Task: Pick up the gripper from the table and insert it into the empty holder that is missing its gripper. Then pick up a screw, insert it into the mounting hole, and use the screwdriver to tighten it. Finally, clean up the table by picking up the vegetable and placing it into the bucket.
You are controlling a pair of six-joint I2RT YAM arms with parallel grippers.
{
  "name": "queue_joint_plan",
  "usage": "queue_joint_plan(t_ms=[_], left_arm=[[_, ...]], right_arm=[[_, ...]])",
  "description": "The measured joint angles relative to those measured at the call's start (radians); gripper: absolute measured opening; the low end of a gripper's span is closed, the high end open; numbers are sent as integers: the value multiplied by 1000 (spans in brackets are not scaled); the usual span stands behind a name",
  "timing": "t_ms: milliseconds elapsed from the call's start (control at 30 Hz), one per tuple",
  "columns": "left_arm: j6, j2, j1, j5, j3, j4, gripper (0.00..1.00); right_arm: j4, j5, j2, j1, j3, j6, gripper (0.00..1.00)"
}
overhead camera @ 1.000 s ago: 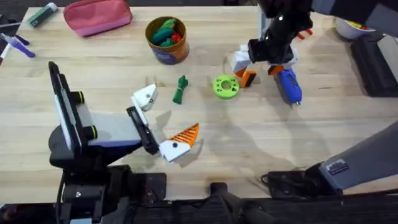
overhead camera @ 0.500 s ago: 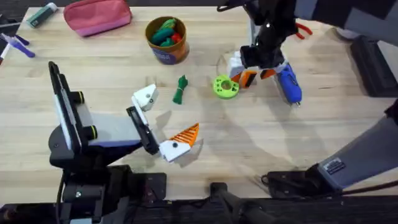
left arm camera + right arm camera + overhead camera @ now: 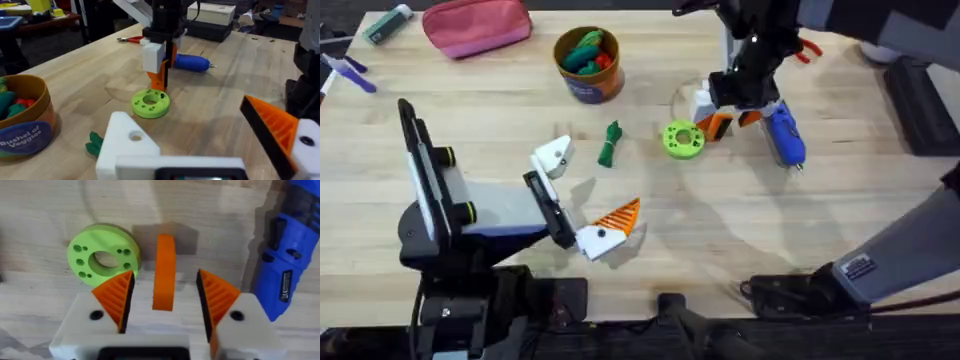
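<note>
The right pincer (image 3: 162, 297) is shown wide around the orange piece (image 3: 164, 272) just beside the green disc (image 3: 104, 254); an off-centre closure could tip it against that disc.

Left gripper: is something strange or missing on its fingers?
Yes. On the left gripper, one white fingertip, the holder, is bare, showing a hole, while the other carries an orange ribbed pad. The missing orange piece lies on the table between the right gripper's open fingers.

A pale wooden table (image 3: 720, 230) spans the scene. Dark floor lies beyond it. Cluttered shelves (image 3: 30, 15) stand behind.
</note>
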Motion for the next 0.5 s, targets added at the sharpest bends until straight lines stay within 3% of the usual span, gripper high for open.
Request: queue_joint_plan(t_ms=[500], left_arm=[[0, 0, 0, 0, 0, 0, 985]], right_arm=[[-6, -3, -25, 0, 1, 7, 511]])
